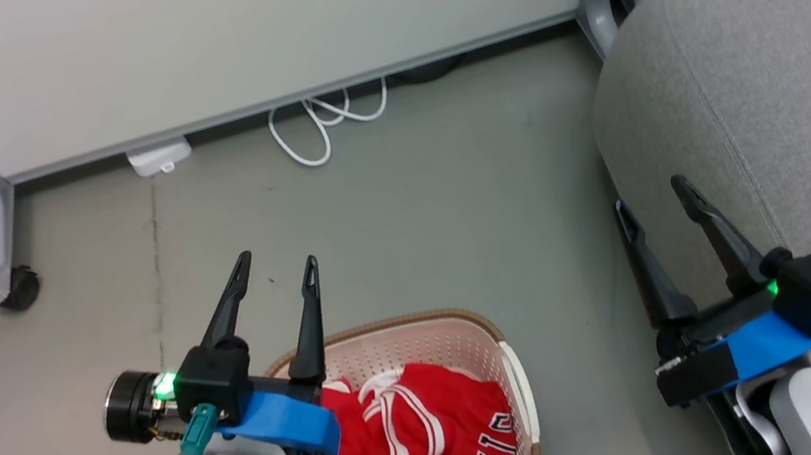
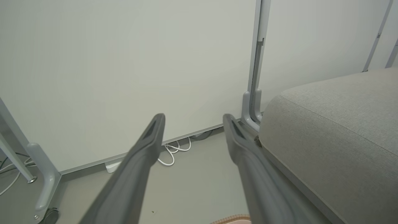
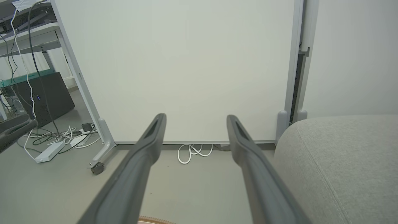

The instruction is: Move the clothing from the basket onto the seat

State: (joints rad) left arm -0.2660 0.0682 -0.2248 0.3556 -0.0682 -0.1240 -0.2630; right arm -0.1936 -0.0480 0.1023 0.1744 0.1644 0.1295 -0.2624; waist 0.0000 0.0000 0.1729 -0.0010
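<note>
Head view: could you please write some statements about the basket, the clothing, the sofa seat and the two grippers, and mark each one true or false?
1. The red clothing lies in the basket, which stands on the floor. True.
2. The sofa seat is on the robot's right of the basket. True.
3. One red garment lies on the sofa seat. False: the red clothing seen is in the basket.
4. The left gripper and the right gripper both have their fingers apart. True.
5. The left gripper holds the red clothing. False: it holds nothing.
6. The basket lies tipped on its side. False: it stands upright.
</note>
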